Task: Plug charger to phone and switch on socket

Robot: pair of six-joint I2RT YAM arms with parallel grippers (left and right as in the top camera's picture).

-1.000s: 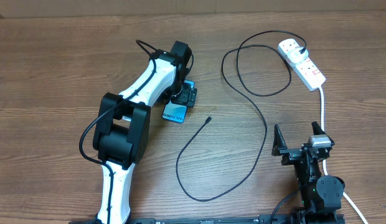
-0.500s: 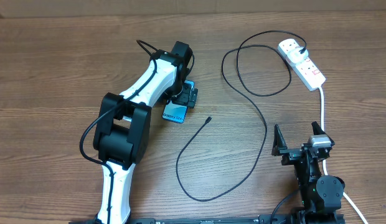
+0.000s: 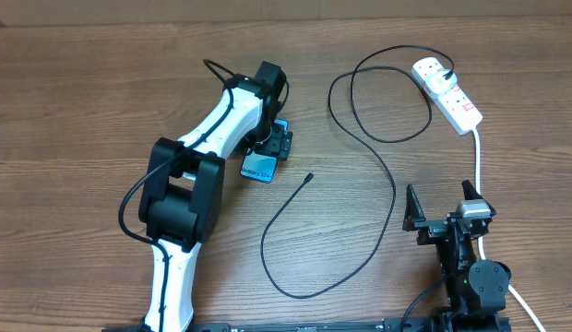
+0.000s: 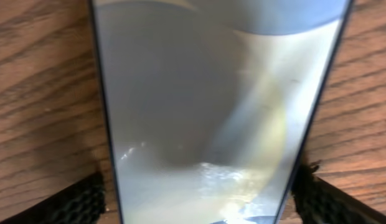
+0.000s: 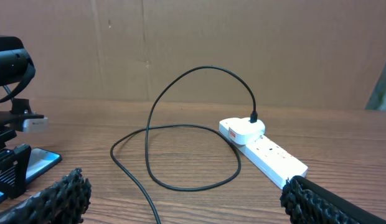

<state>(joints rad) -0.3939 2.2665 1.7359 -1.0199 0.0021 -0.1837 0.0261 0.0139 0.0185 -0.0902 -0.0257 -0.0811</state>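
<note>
So the left gripper (image 3: 272,145) sits right over the phone (image 3: 258,168) on the wooden table (image 3: 83,92). From the wrist cam its pads (image 4: 75,200) are open around both long edges, so it's not clamped on the phone as far as I can see. The charger (image 3: 394,192) has its connector tip (image 3: 309,176) lying loose on the wood near the phone but not touching it, while its plug (image 3: 449,72) sits in the socket (image 3: 457,100), well away from the phone. The right gripper (image 3: 440,198) is also well apart from the phone, jaws wide apart with nothing between them.
</note>
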